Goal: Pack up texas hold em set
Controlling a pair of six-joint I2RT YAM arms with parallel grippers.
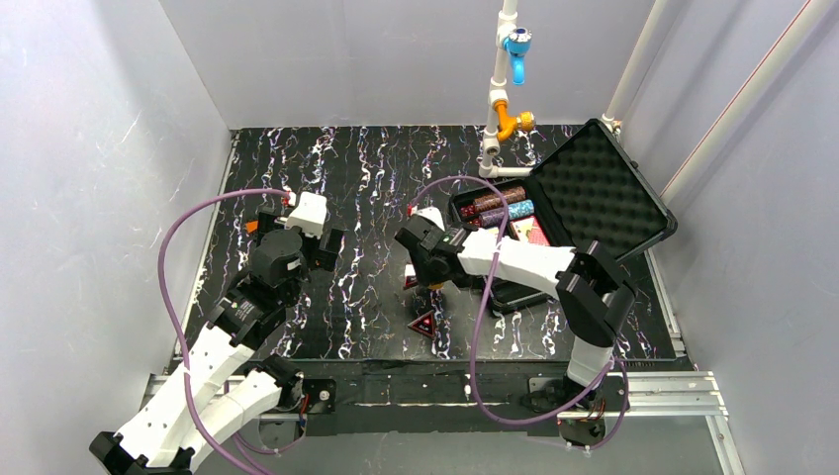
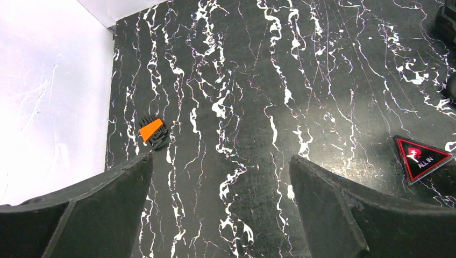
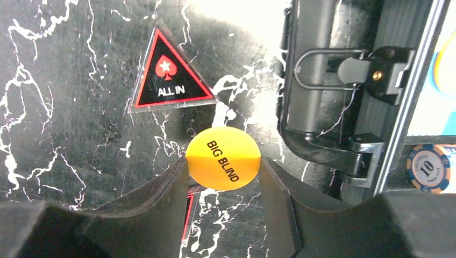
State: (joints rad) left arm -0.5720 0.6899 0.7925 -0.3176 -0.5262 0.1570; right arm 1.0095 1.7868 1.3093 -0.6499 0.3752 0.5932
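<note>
Fingers [image 3: 161, 204] of the right gripper [image 3: 223, 166]: half spread, clamped on the rim of the orange disc [image 3: 223, 153], lettered face toward the wrist camera.
Left gripper [image 2: 220, 161]: spread wide, nothing held, over bare table [image 2: 258, 80].
Room: disc is seen just beside the case [image 3: 317, 70] wall; a triangular marker [image 3: 171, 80] lies near.
Case: opened at table's right, lid tilted back, long axis near-to-far.

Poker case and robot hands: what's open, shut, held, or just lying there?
Case, open, lid up.
Left gripper, open, empty.
Right gripper, shut on the Big Blind disc.
Big Blind disc, held by its edges.
All In triangle, flat on the table, untouched.
</note>
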